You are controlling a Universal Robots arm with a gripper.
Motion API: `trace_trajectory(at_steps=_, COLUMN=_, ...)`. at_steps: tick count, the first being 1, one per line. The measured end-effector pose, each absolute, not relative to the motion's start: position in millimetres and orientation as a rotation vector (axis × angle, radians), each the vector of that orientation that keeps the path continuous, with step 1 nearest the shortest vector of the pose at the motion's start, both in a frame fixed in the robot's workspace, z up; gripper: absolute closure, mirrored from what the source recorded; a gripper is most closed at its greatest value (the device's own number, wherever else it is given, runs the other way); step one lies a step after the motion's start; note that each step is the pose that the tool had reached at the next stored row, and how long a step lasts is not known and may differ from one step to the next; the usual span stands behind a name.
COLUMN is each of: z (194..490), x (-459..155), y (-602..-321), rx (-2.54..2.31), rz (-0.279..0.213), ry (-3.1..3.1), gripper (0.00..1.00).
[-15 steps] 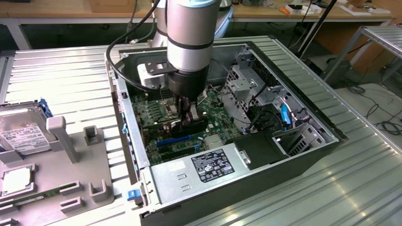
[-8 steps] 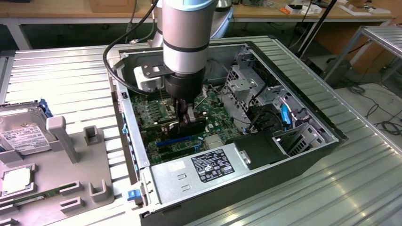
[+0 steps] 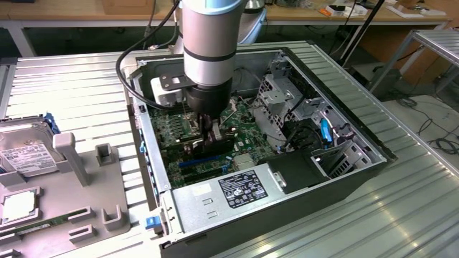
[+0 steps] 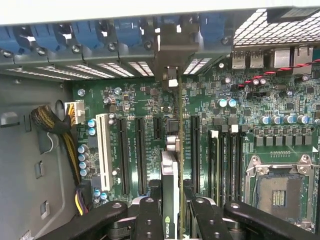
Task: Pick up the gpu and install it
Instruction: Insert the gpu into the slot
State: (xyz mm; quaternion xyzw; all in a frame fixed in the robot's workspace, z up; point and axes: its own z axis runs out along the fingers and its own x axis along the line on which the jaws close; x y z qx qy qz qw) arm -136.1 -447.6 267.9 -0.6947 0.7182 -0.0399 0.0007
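The gpu [image 4: 171, 172] is a thin dark card seen edge-on in the wrist view, with a green logo near the grip. It stands upright over the green motherboard [image 4: 280, 130], in line with the long black slots [image 4: 122, 155]. Its metal bracket [image 4: 170, 55] reaches the rear slot openings of the case. My gripper [image 4: 170, 217] is shut on the card, one finger [image 4: 147, 220] on each side. In the exterior view my gripper [image 3: 212, 134] is down inside the open PC case [image 3: 337, 91], with the gpu [image 3: 217, 146] just above the motherboard [image 3: 172, 129]. Whether the card sits in its slot I cannot tell.
A silver-grey power supply [image 3: 240, 191] with a white sticker fills the near end of the case, and a drive cage [image 3: 280, 99] stands beside the board. A white slot [image 4: 104, 150] and the CPU socket [image 4: 280, 192] flank the card. On the exterior view's left, a hard drive [image 3: 25, 153] lies by a grey fixture [image 3: 86, 183].
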Motion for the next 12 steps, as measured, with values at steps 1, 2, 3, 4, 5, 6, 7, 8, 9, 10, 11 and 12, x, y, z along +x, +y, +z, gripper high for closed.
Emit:
trace_trajectory(at_steps=1, z=268.7, x=-136.1, y=-447.6, rx=-2.182, rz=-0.126, ry=2.256, gripper=0.73)
trace_trajectory(at_steps=2, z=268.9, x=-136.1, y=-447.6, rx=-2.182, rz=-0.126, ry=2.256, gripper=0.73)
trace_trajectory(at_steps=3, z=269.0, x=-136.1, y=-447.6, rx=-2.182, rz=-0.126, ry=2.256, gripper=0.73)
trace_trajectory(at_steps=4, z=269.0, x=-136.4, y=-447.6, rx=-2.182, rz=-0.126, ry=2.256, gripper=0.73)
trace_trajectory(at_steps=5, z=269.1, x=-138.1, y=-447.7, rx=-2.182, rz=-0.126, ry=2.256, gripper=0.73)
trace_trajectory(at_steps=6, z=268.9, x=-140.0, y=-447.6, rx=-2.182, rz=-0.126, ry=2.255, gripper=0.73)
trace_trajectory(at_steps=7, z=268.8, x=-141.5, y=-447.5, rx=-2.182, rz=-0.126, ry=2.255, gripper=0.73)
trace_trajectory(at_steps=8, z=269.1, x=-141.8, y=-447.6, rx=-2.182, rz=-0.126, ry=2.256, gripper=0.73)
trace_trajectory(at_steps=9, z=269.1, x=-140.4, y=-447.6, rx=-2.182, rz=-0.126, ry=2.257, gripper=0.73)
trace_trajectory(at_steps=10, z=269.1, x=-137.7, y=-447.6, rx=-2.182, rz=-0.126, ry=2.256, gripper=0.73)
trace_trajectory(at_steps=11, z=269.0, x=-136.2, y=-447.7, rx=-2.182, rz=-0.126, ry=2.256, gripper=0.73)
trace_trajectory(at_steps=12, z=269.1, x=-136.2, y=-447.7, rx=-2.182, rz=-0.126, ry=2.256, gripper=0.73)
